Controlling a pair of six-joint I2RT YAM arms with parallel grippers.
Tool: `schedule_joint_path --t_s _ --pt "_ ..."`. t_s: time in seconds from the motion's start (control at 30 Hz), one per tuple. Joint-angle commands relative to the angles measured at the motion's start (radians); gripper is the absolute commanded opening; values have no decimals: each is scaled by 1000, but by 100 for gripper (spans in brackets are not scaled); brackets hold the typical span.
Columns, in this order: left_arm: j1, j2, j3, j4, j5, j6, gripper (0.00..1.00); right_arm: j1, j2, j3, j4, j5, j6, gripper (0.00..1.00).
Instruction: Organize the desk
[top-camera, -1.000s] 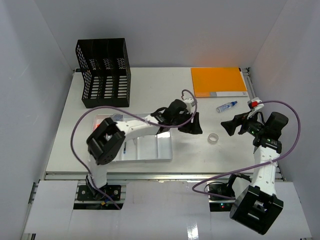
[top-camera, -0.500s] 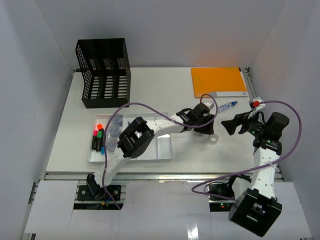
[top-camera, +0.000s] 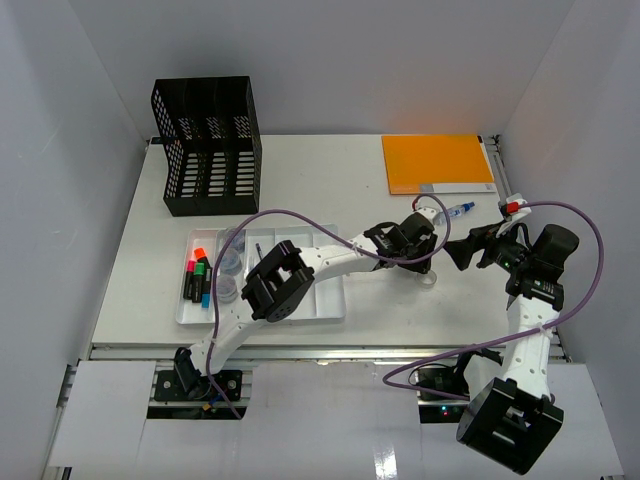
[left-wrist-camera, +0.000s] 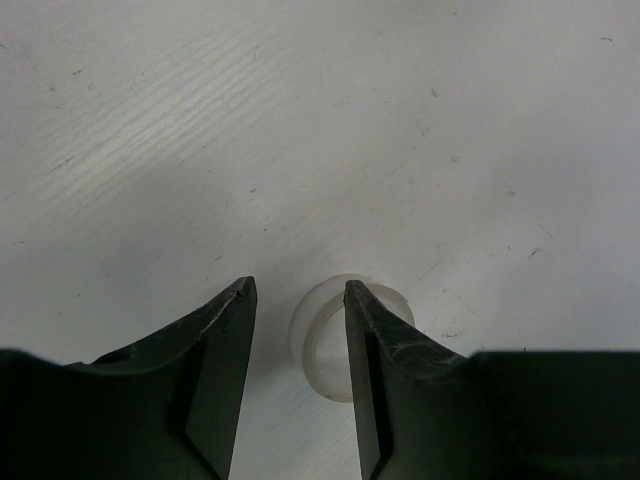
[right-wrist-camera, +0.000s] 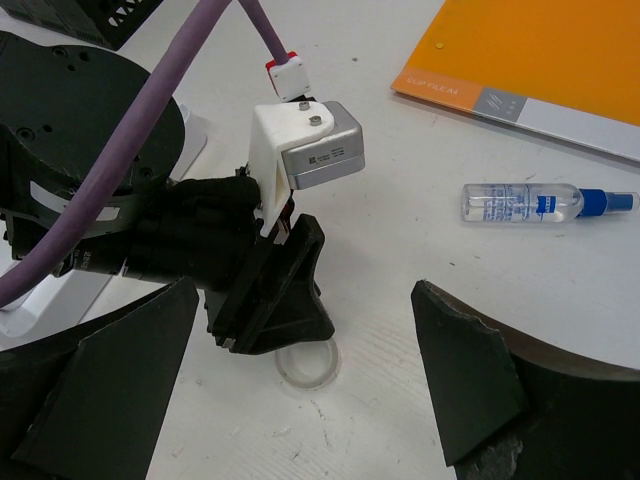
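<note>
One arm has shifted — left gripper (left-wrist-camera: 298, 290), off the tray (top-camera: 326, 292), straddles the tape ring (left-wrist-camera: 303, 340) wall, jaws narrowing — pickup likely next; right gripper (right-wrist-camera: 305, 300) stands wide.

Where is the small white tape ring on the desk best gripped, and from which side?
Pinch one wall of the tape ring from straight above, one finger in the hole and one outside. It lies flat on the desk, so its low sides offer little hold. The left gripper looks placed that way.
</note>
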Motion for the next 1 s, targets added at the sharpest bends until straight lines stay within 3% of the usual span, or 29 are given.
schedule_joint_path --t_s 0.0,0.47,0.97 --pt "-7 -25 -8 -48 -13 12 56 -7 -11 5 27 -22 6 94" --pt "-6 -160 -196 109 50 -58 61 -7 -4 -4 27 -38 1 94" --pt "-1 -215 -270 154 102 -52 60 -7 3 -6 27 -45 -3 94"
